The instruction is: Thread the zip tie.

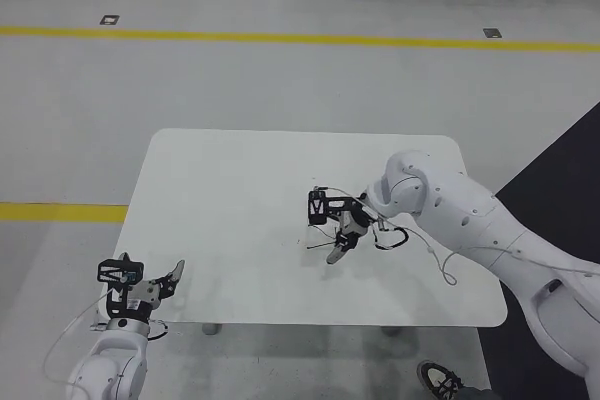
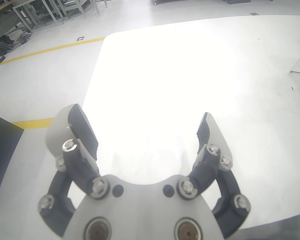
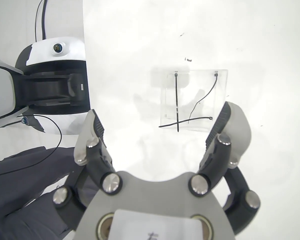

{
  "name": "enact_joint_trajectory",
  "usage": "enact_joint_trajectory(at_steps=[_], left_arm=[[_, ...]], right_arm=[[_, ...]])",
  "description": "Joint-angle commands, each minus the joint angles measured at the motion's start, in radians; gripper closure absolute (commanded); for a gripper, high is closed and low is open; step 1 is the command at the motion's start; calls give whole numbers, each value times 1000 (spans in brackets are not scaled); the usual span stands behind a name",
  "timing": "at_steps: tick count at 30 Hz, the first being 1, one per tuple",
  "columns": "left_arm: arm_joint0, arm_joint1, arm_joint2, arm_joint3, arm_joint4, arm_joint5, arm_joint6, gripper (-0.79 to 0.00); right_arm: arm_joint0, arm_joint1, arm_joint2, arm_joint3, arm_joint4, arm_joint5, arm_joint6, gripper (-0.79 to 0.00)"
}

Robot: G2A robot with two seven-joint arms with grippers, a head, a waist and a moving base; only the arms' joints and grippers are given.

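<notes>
My right gripper (image 3: 159, 108) hangs released over the clear plate (image 3: 221, 76) mid-desk (image 1: 230, 200), left gripper (image 2: 140, 109) released at the near corner; I reckon the crossed zip ties (image 3: 176, 96) could lift together

Bright, even light washes the white table (image 2: 190, 58) to a glare ahead of the left tool (image 2: 140, 112); shadows beneath the right tool (image 3: 160, 108) lie soft and faint.

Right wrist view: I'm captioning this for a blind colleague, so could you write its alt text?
The right gripper, open and empty, hangs over a white table close to a clear square sheet. The sheet holds three black zip ties: a straight tie, a curved tie, and a third tie crossing the straight one near its tail end.
</notes>
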Motion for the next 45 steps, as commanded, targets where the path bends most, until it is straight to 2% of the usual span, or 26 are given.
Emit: enact_joint_trajectory(at_steps=[1,3,4,9,11,17,45], left_arm=[[0,0,0,0,0,0,0,-785],[0,0,0,0,0,0,0,-785],[0,0,0,0,0,0,0,-785],[0,0,0,0,0,0,0,-785],[0,0,0,0,0,0,0,-785],[0,0,0,0,0,0,0,-785],[0,0,0,0,0,0,0,-785]], right_arm=[[8,-8,-16,11,10,7,7,-489],[15,-15,-38,30,30,0,0,-326],[21,-19,-50,42,35,4,3,-283],[26,-39,-56,70,31,10,10,-203],[26,-48,-56,83,19,15,15,-215],[25,-77,-56,126,3,41,41,-179],[-1,-255,-56,341,-130,51,51,-209]])
